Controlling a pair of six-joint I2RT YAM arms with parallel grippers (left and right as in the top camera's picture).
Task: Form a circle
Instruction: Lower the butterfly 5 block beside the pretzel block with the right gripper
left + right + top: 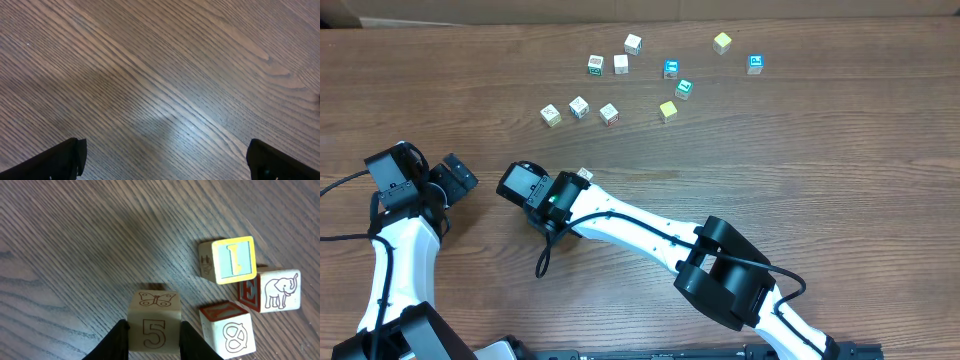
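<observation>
Wooden 5 cube [152, 311] clamped in right claw [154, 330], three printed cubes [250, 297] clustered at its 2 o'clock; left claw [165, 160] splayed wide above counter [150, 75]

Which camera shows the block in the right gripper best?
Right wrist: the 5 block fills the foreground, pinched in the right gripper, beside three other blocks. Overhead, the arm covers it. Left wrist shows only bare table.
</observation>
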